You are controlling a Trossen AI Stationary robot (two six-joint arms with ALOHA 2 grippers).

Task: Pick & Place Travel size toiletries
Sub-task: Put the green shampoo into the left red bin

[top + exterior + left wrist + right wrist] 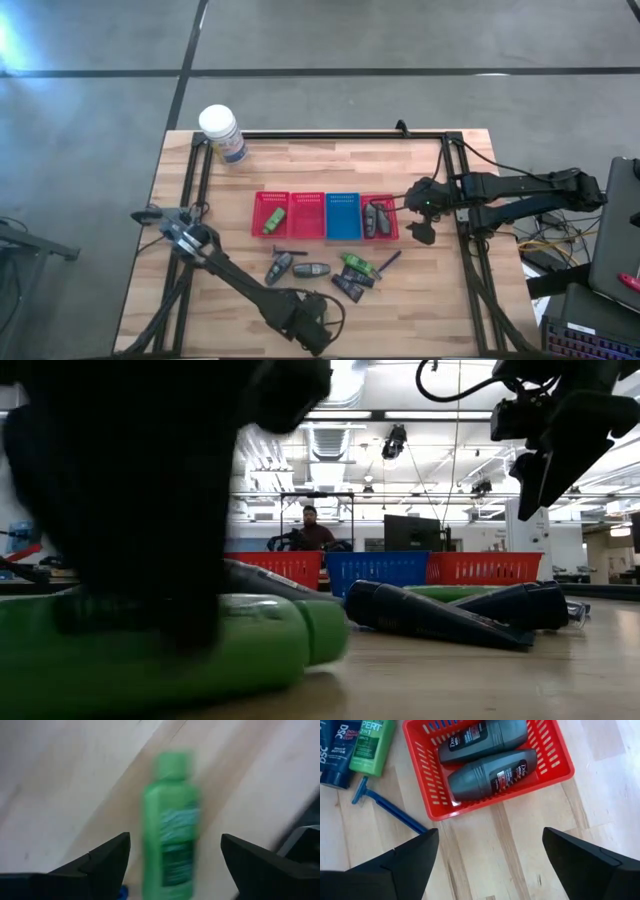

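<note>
My left gripper (175, 840) is open near the table's near edge (312, 325). Its fingers stand on either side of a bright green bottle (171, 825) that lies flat on the wood without touching it. The arm hides this bottle in the high view; in the low view it lies under the dark gripper (150, 650). My right gripper (490, 832) is open and hovers just right of the rightmost red basket (380, 218), which holds two grey oval bottles (490, 770). Grey bottles (296, 269), a green bottle (355, 265), dark tubes (350, 285) and a blue razor (388, 262) lie loose on the table.
Four small baskets stand in a row at mid table: two red (288, 214), one blue (342, 215), one red. The leftmost holds a green bottle (275, 222). A white lidded jar (222, 132) stands at the far left corner. A person (312, 530) sits in the room beyond.
</note>
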